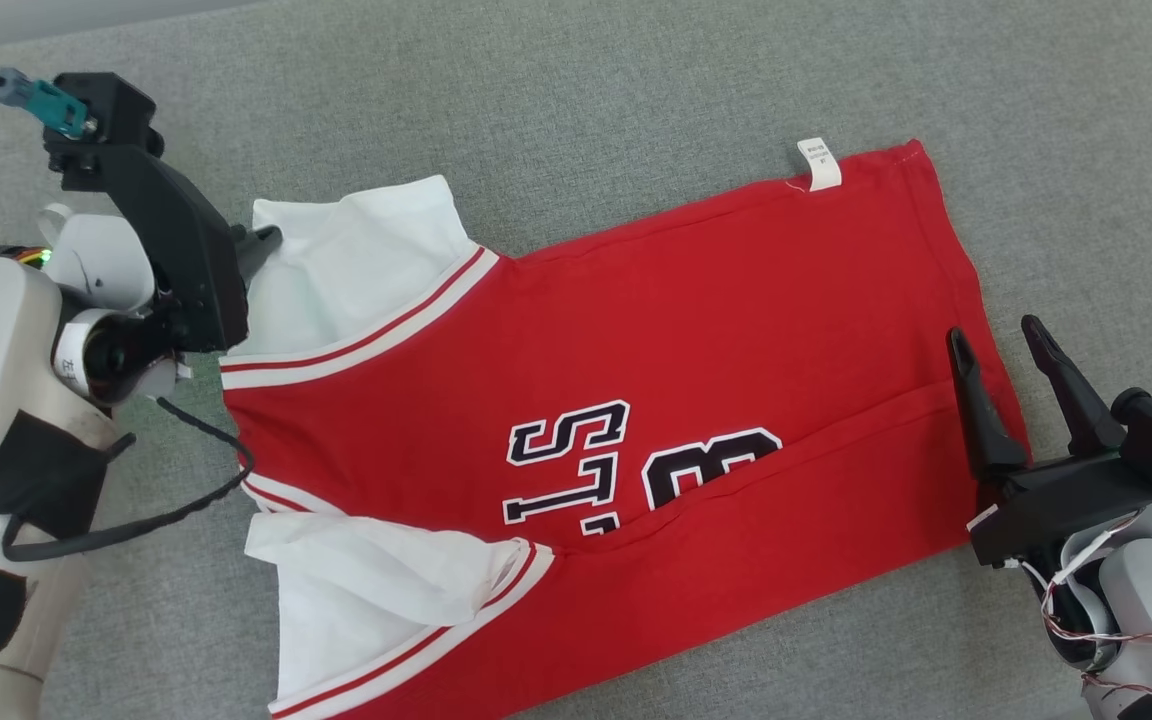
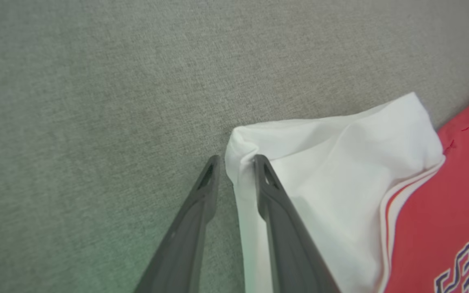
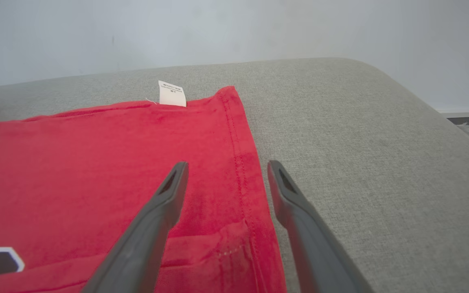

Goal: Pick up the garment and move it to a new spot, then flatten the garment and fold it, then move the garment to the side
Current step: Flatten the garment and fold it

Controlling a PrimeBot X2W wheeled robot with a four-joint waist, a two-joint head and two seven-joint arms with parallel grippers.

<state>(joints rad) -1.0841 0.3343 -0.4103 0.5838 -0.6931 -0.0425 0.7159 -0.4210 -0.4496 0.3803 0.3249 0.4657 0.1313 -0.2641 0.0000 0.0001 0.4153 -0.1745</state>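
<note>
A red garment [image 1: 686, 350] with white sleeves and black-and-white lettering lies spread on the grey cushion [image 1: 636, 90], its bottom hem to the right. My left gripper [image 1: 256, 245] is at the far white sleeve [image 2: 340, 183]. In the left wrist view the left gripper [image 2: 236, 160] has narrowed jaws around the sleeve's bunched edge, and a strip of grey shows between one finger and the cloth. My right gripper [image 1: 994, 330] stands open by the hem. In the right wrist view the right gripper [image 3: 227, 164] straddles the hem [image 3: 246, 171], one finger over red cloth, the other over cushion.
A white care label [image 1: 818, 163] sticks out at the garment's far hem corner. The near white sleeve [image 1: 366, 590] lies crumpled at the lower left. The cushion's rounded edge [image 3: 442, 110] drops off to the right, with a pale wall [image 3: 218, 28] behind.
</note>
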